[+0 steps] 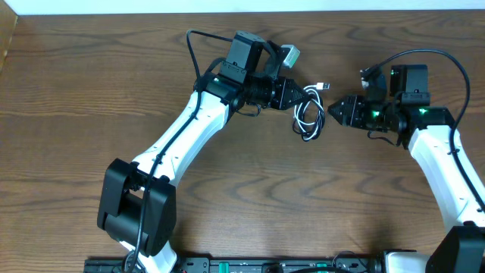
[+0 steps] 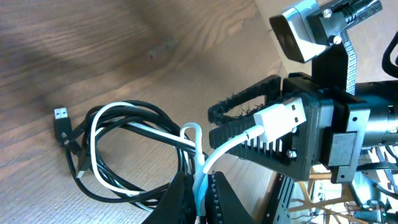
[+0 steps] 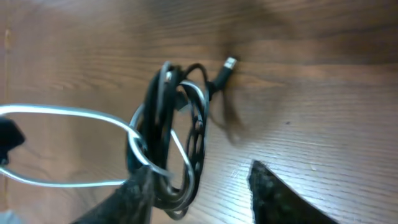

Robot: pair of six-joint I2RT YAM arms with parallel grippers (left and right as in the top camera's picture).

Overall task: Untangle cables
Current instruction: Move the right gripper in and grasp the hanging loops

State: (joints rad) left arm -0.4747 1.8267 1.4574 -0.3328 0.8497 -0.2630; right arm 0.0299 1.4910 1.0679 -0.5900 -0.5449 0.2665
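Left end effector [image 2: 200, 182] pinches the white cable [image 2: 92, 149]; right end effector [image 3: 200, 169] is spread, lower frame. Closing could snag the black cable [image 3: 155, 99] too, tightening the tangle.

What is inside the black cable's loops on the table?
The white cable runs inside the black cable loops, with bare table showing through. The left claw hides the strands passing behind it.

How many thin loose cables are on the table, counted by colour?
black cable: 1
white cable: 1
total: 2
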